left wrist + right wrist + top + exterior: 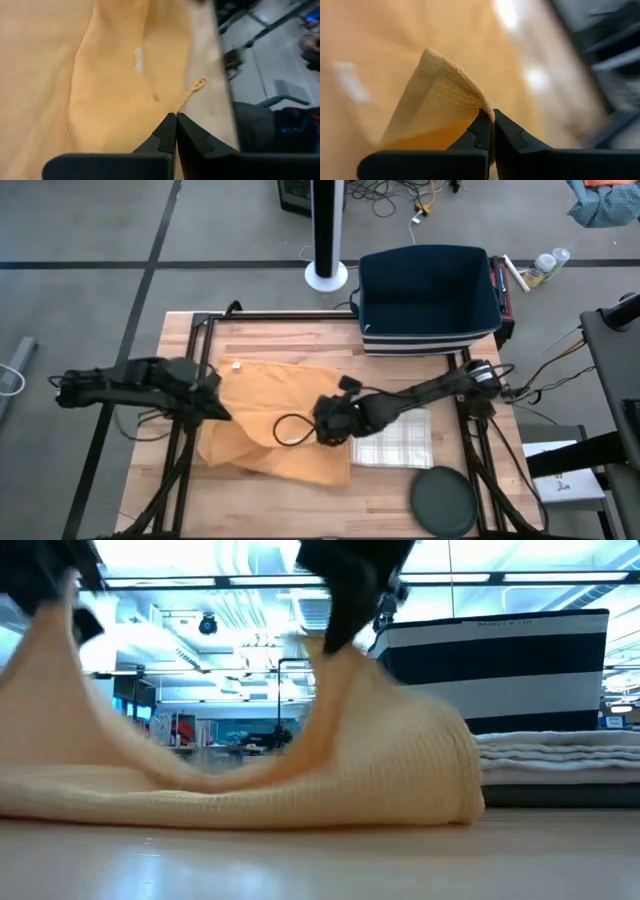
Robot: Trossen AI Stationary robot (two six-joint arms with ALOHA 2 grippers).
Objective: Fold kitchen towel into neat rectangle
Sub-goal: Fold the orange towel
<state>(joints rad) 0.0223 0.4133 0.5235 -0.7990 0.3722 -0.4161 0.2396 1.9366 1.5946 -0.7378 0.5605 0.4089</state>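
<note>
Both grippers, left gripper (213, 402) and right gripper (330, 426), are pinching corners of the orange towel (262, 425) and lifting it between them, so the fold looks barely started, nowhere near a rectangle.

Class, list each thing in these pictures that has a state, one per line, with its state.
Orange woven kitchen towel: partly folded, two edges lifted off the table.
Left gripper: shut on the towel's edge.
Right gripper: shut on a towel corner.
White checked cloth: folded flat.
Dark blue striped bin: upright, open-topped.
</note>
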